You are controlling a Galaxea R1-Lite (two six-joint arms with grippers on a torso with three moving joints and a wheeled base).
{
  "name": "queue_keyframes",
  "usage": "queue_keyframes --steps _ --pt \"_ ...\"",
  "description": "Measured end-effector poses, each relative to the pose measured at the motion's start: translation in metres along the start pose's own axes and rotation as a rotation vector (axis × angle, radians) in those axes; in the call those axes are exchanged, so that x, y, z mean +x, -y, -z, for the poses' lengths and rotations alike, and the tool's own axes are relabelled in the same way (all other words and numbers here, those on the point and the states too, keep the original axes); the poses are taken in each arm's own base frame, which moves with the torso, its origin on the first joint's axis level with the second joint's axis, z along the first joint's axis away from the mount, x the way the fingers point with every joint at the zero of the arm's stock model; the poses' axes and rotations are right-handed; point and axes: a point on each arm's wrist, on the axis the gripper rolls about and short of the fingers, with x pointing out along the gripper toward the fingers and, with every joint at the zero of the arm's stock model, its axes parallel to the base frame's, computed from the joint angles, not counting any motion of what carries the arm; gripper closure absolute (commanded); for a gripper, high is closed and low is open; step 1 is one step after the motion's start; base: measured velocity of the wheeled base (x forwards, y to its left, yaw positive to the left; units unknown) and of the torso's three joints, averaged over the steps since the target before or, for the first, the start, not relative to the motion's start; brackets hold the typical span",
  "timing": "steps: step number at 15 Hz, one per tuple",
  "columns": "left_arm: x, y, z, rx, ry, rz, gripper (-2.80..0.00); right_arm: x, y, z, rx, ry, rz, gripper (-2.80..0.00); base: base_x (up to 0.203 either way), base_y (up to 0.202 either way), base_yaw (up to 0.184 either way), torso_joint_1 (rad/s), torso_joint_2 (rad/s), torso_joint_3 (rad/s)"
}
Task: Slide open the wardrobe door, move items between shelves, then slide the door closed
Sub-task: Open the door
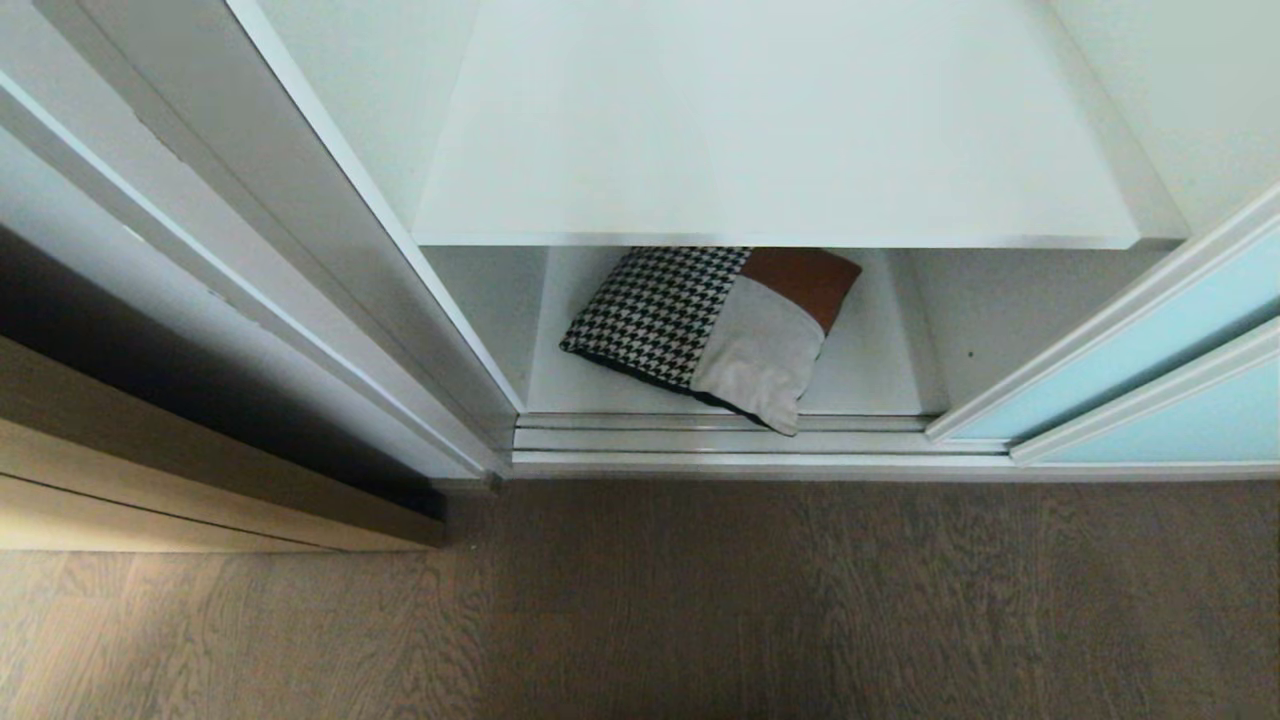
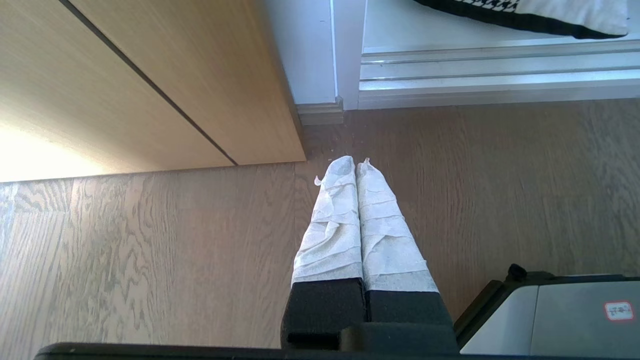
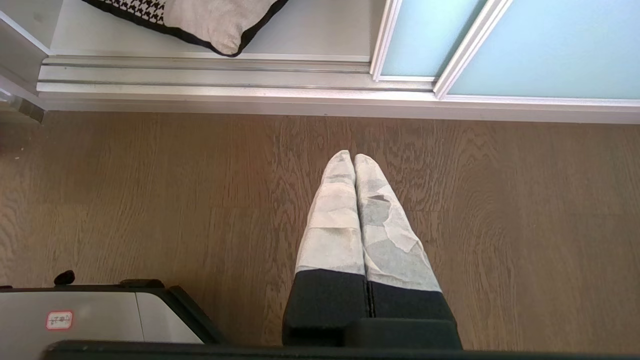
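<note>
Houndstooth-patched cushion (image 1: 715, 330) lies on the bottom shelf (image 1: 870, 385) ahead of us, nearer our right gripper (image 3: 354, 157) than the left gripper (image 2: 356, 162), both clenched empty above the floor.

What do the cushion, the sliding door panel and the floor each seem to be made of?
Cushion: woven fabric patches, probably; houndstooth weave, soft creased corners.
Sliding door panel: likely frosted glass; flat, matte aqua, in a pale slim frame.
Floor: wood or wood-look laminate; visible grain, matte.
</note>
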Motion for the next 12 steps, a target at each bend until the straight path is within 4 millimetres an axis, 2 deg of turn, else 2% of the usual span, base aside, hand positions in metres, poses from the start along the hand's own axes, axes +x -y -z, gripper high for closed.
queue_keyframes --steps 12 --pt "0.0000 0.0000 0.0000 0.000 0.000 0.000 0.00 0.0000 0.0000 0.0000 0.000 0.000 0.000 0.00 0.000 0.000 0.000 0.000 0.00 0.000"
